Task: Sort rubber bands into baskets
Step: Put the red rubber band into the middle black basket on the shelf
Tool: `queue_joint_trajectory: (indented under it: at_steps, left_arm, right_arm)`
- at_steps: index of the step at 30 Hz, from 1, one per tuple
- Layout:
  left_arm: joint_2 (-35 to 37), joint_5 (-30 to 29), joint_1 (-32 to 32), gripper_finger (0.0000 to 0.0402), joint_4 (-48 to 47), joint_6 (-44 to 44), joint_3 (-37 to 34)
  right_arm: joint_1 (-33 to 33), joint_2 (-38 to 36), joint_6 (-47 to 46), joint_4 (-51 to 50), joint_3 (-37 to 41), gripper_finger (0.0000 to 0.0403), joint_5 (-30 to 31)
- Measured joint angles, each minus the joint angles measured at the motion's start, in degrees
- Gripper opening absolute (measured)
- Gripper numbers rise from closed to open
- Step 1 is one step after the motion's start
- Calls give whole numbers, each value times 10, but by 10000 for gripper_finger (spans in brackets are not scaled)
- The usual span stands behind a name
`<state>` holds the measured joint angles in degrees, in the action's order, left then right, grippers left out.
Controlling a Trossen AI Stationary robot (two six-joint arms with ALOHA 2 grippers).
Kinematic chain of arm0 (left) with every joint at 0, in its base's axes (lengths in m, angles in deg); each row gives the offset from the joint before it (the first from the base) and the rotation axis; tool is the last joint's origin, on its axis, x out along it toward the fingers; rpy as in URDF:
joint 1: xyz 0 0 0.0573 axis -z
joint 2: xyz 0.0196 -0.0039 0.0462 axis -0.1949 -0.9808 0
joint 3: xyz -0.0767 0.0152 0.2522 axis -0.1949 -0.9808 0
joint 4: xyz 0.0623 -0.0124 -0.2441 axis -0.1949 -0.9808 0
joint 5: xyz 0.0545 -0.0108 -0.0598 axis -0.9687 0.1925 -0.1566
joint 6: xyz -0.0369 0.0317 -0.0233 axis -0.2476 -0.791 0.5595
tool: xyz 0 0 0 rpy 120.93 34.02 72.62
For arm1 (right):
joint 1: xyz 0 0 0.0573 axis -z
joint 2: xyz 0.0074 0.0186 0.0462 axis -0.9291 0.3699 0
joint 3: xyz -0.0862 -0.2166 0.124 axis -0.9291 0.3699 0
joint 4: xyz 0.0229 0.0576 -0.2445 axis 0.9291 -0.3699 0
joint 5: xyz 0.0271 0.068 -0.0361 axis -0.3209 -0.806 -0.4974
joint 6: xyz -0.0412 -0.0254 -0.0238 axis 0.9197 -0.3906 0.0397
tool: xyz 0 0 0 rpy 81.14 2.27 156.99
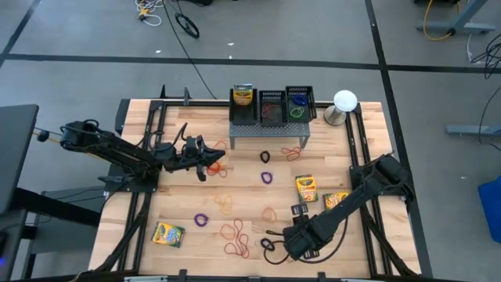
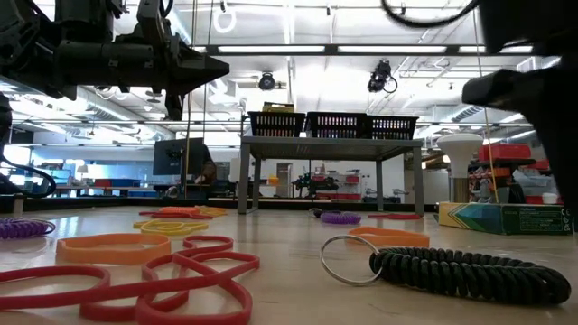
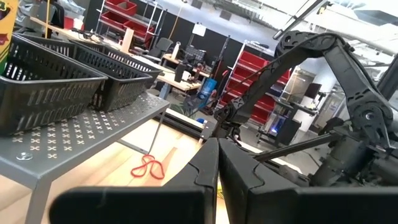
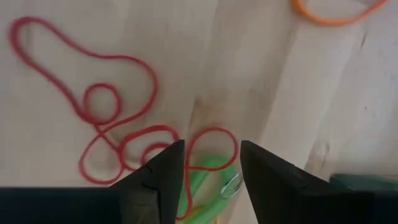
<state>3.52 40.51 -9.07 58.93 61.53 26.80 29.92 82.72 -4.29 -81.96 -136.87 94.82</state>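
Loose rubber bands lie flat on the wooden table: red ones (image 1: 237, 239), purple ones (image 1: 201, 220) and an orange one (image 1: 270, 211). Three black mesh baskets (image 1: 271, 107) stand in a row on a grey stand at the far edge. The right basket (image 1: 298, 103) holds green and blue bands. My right gripper (image 4: 211, 149) points down near the front edge, open. Below its fingers lies a coiled band with a metal ring (image 4: 214, 180), beside the red bands (image 4: 118, 124). My left gripper (image 1: 207, 160) hangs shut over the table's left middle, with nothing between its fingers.
Crayon boxes lie at the front left (image 1: 167, 234) and right of centre (image 1: 306, 188), and one stands in the left basket (image 1: 243, 98). A white domed object (image 1: 344, 106) stands at the far right. The grey stand (image 1: 270, 129) rises on legs, with bands in front of it.
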Motion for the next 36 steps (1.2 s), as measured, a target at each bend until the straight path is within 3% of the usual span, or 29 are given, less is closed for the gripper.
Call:
queue_joint_trajectory:
  at_steps: [6, 14, 18, 26, 36]
  left_arm:
    - [0, 0, 0, 18, 0, 0, 0]
    - [0, 0, 0, 18, 0, 0, 0]
    - [0, 0, 0, 18, 0, 0, 0]
    - [0, 0, 0, 18, 0, 0, 0]
    - [0, 0, 0, 18, -1, 0, 0]
  right_arm:
    - [25, 1, 1, -4, 0, 167, -5]
    - [51, 6, 19, 22, 37, 163, -67]
    - [53, 6, 22, 31, 46, 129, -80]
    - [53, 5, 51, 52, 47, 11, -75]
    - [41, 6, 49, 47, -24, 5, -48]
